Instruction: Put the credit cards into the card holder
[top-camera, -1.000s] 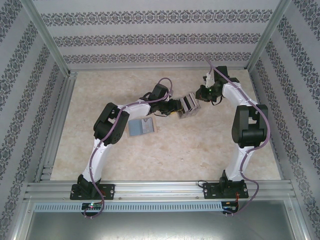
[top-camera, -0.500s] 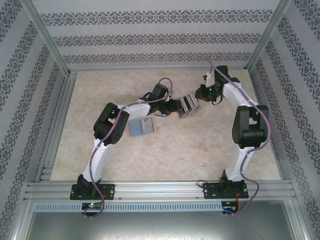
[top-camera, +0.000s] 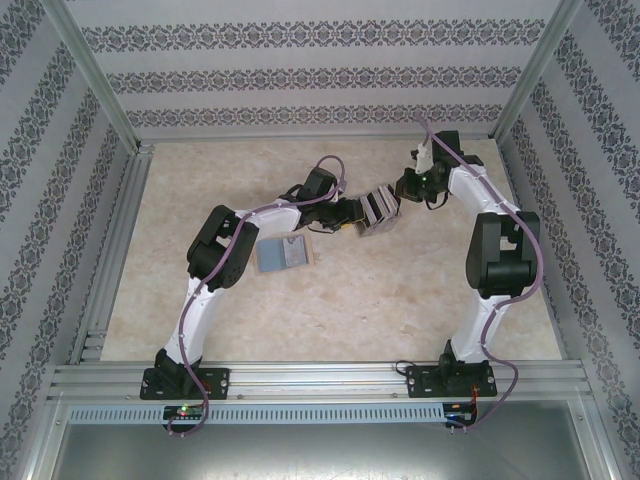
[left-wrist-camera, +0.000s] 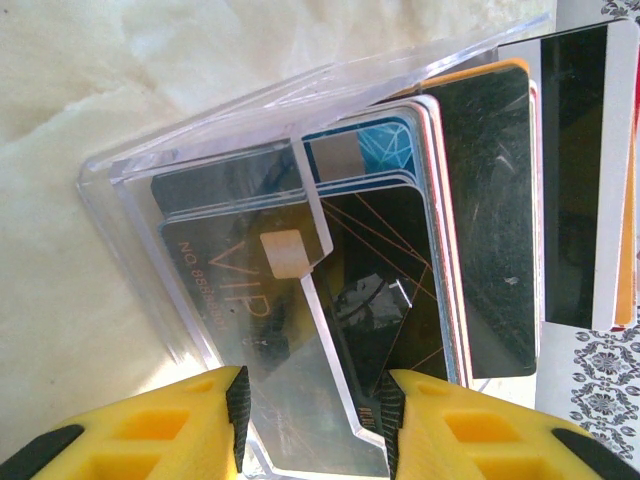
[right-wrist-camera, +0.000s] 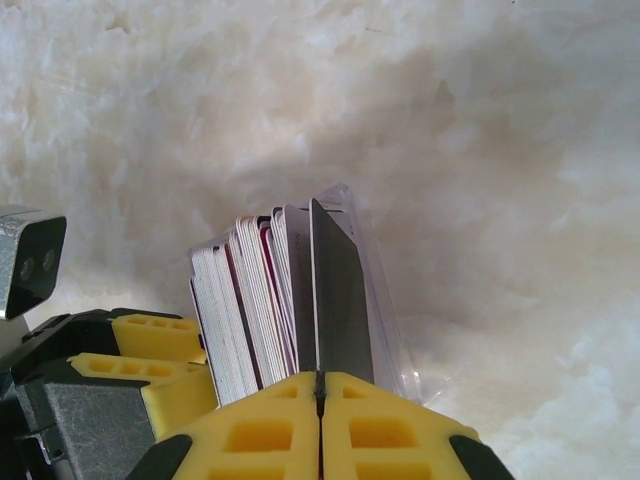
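From above, the card holder is held over the table's middle by the left gripper, met by the right gripper. At the left wrist, its edge is clamped between the fingers. At the right wrist, a dark card is pinched by closed fingers; it should be slid in parallel to the stack.

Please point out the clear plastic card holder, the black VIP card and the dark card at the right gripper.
clear plastic card holder (left-wrist-camera: 130, 205): left wrist view, its bare left wall.
black card with gold VIP letters (left-wrist-camera: 232, 300): left wrist view, on the letters.
dark grey card (right-wrist-camera: 338, 300): right wrist view, its flat face.
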